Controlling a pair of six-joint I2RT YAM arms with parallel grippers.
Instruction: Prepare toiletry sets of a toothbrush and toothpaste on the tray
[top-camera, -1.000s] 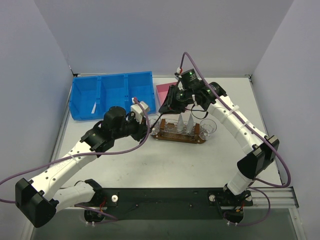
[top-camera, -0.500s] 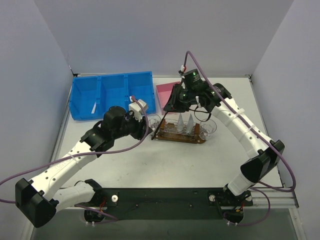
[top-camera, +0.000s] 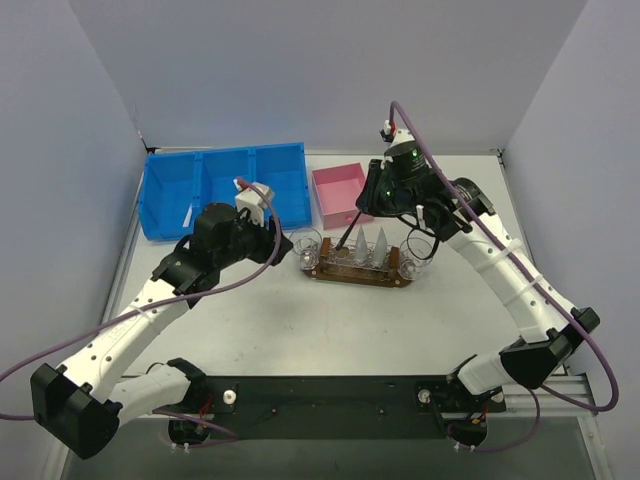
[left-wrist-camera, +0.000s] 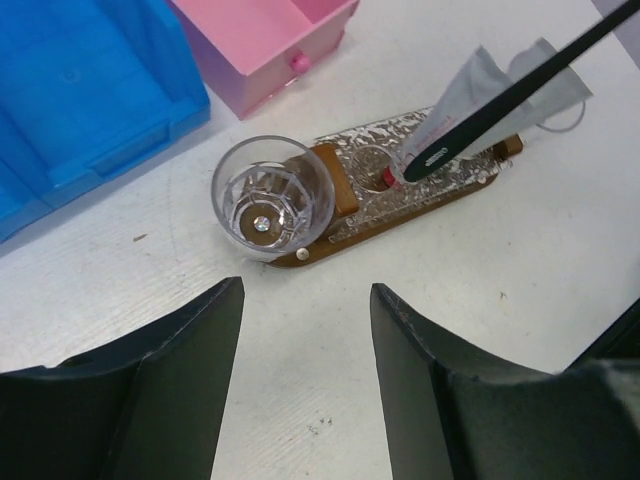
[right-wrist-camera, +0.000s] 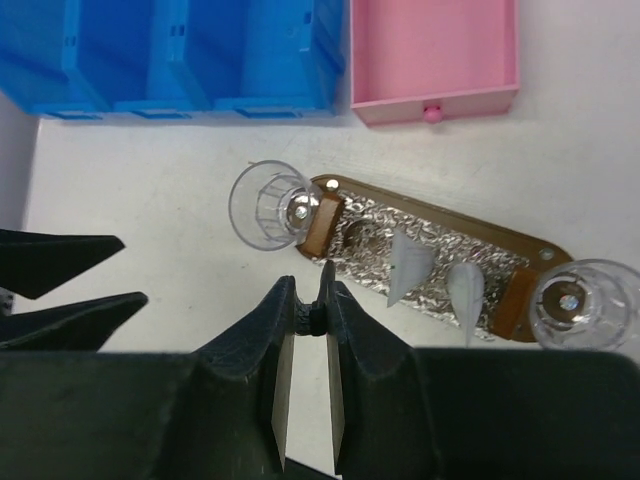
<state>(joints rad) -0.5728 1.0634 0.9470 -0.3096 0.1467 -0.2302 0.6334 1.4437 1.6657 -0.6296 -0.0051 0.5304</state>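
White counter (top-camera: 330, 330), pale walls, and we sweep from the left. The blue bin (top-camera: 225, 185) sits out of play at the far edge. Next comes the left gripper (left-wrist-camera: 305, 295). A second ago it was right up against the left cup (left-wrist-camera: 272, 197); now it has backed off toward the bin, jaws spread wide with nothing between them. So the brush has been let go. The left cup stands upright and empty on the left end of the tray (left-wrist-camera: 420, 205), ready to be filled, I'd say.

Moving right, the pink box (top-camera: 338, 190) lies behind the tray and is not involved. Then the brush (left-wrist-camera: 500, 105), a thin black stick slanting down from the right. Its tip hung by the tray's near left corner a moment ago, and now it has lifted and swung over the tray, between the left cup and the toothpaste (right-wrist-camera: 405, 265). I cannot tell whether the tip touches anything. Both tubes stand cap-down in the middle of the tray, outside the cups.

The right gripper (right-wrist-camera: 312, 288) is clamped on the brush's upper end, high above the tray. Last, the right cup (right-wrist-camera: 582, 300) sits on the tray's right end, also empty. No set looks complete yet, and the brush seems headed for a cup.
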